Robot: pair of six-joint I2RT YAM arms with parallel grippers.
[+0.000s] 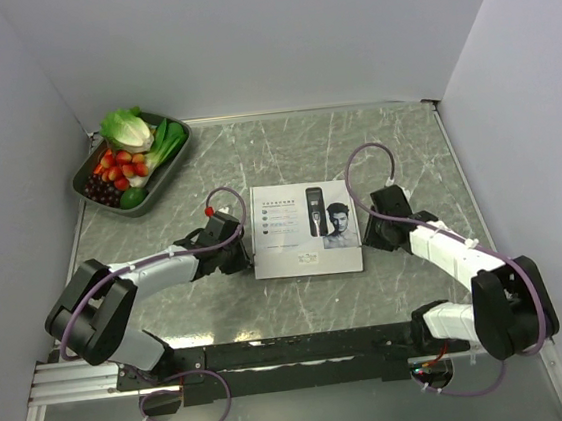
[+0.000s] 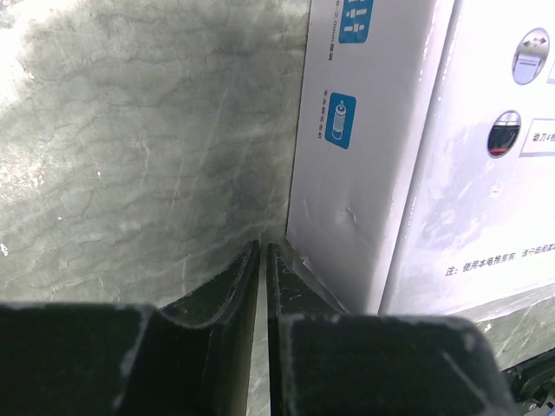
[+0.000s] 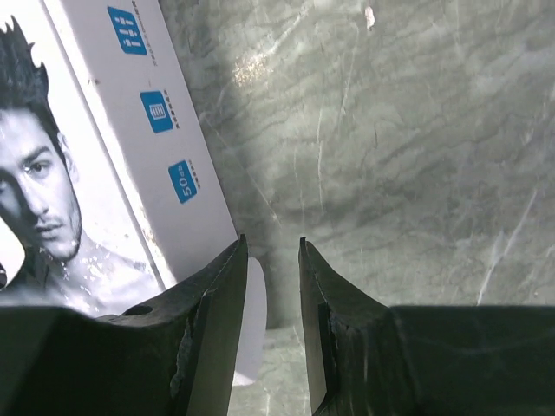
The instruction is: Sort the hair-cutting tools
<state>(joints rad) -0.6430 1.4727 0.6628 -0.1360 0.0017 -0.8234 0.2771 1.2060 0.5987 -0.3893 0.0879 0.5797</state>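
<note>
No clipper, comb guard, cylinder or brush shows in any view. The white cardboard box (image 1: 305,228) with a printed clipper and a man's face lies flat at the table's middle. My left gripper (image 1: 243,253) is shut and empty, its tips (image 2: 263,247) on the table against the box's left side wall (image 2: 373,156). My right gripper (image 1: 369,231) is at the box's right edge. Its jaws (image 3: 273,241) stand a little apart, and a white flap (image 3: 254,321) of the box (image 3: 130,173) lies between them, next to the left finger.
A dark green tray (image 1: 169,174) of lettuce, strawberries, grapes and other produce stands at the back left. Grey walls close in the marble table on the left, back and right.
</note>
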